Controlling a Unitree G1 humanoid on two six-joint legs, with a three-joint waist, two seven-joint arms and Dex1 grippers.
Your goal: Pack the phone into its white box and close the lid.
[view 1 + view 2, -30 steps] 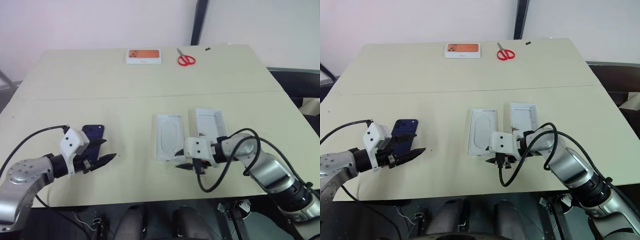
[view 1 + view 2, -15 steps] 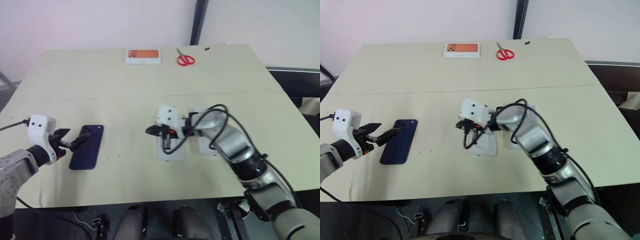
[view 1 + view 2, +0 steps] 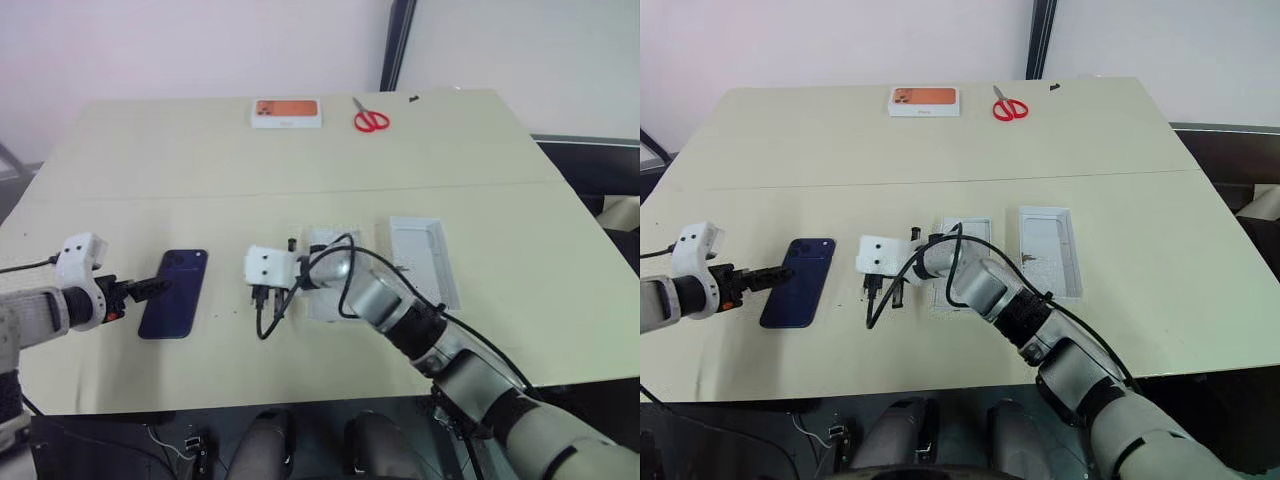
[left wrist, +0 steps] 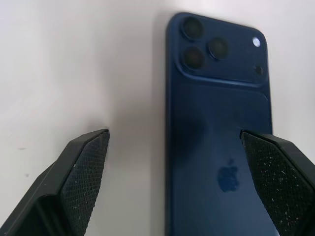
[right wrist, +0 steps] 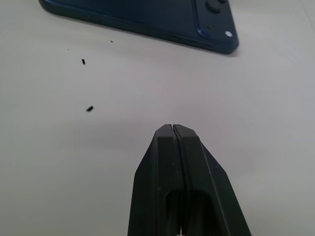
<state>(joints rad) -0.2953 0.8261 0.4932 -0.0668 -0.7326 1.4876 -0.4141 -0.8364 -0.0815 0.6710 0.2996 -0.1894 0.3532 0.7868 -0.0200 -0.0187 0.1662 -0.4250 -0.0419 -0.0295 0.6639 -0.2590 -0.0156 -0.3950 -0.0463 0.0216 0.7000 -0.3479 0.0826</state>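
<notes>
We see the phone lying back-up at the lower left of the surface. Our left pincer stands spread wide at its near edge, holding nothing. Our right pincer, pressed shut and empty, hovers mid-frame between phone and white box.

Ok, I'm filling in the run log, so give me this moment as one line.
phone: flat on table, camera side up, unheld | left hand: open beside it | right hand: shut, near phone | white box: empty
</notes>
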